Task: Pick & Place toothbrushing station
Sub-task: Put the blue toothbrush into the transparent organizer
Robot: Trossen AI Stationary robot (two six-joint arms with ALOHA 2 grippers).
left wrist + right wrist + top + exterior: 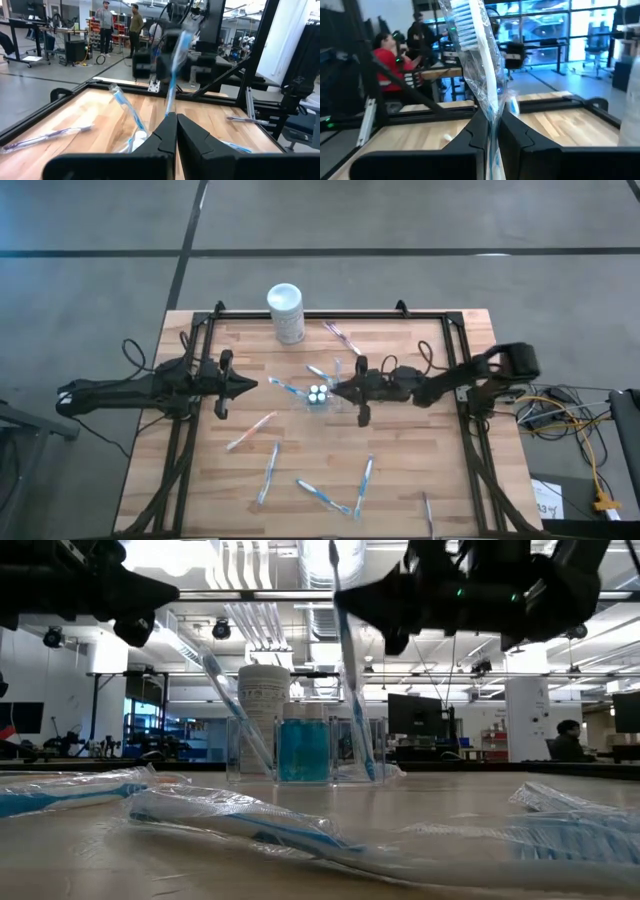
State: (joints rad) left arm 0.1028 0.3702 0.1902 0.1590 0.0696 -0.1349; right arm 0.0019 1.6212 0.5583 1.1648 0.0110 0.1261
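Note:
The toothbrushing station [317, 394], a small clear holder with a blue cell [304, 750], stands on the table's middle. A wrapped toothbrush [228, 700] leans in its left part. My right gripper [336, 388] is right beside the station on its right, shut on a second wrapped toothbrush [481, 75] that stands in the holder [356, 710]. My left gripper [250, 385] is shut and empty, above the table to the left of the station; its closed fingers [176, 131] point at it. My right gripper pinches the wrapped toothbrush's handle [490, 116] between its two fingers, below the bristle head [465, 25]. The fingers come level from the table's right side and lie across the brush. The brush stands nearly upright, head up, its lower end inside the holder [370, 768].
A white canister with a label [286, 312] stands at the far edge behind the station. Several wrapped toothbrushes lie loose on the wood, one at the far right [342, 336], one left of centre [250, 432], others near the front [322, 495]. People stand in the room beyond [105, 20].

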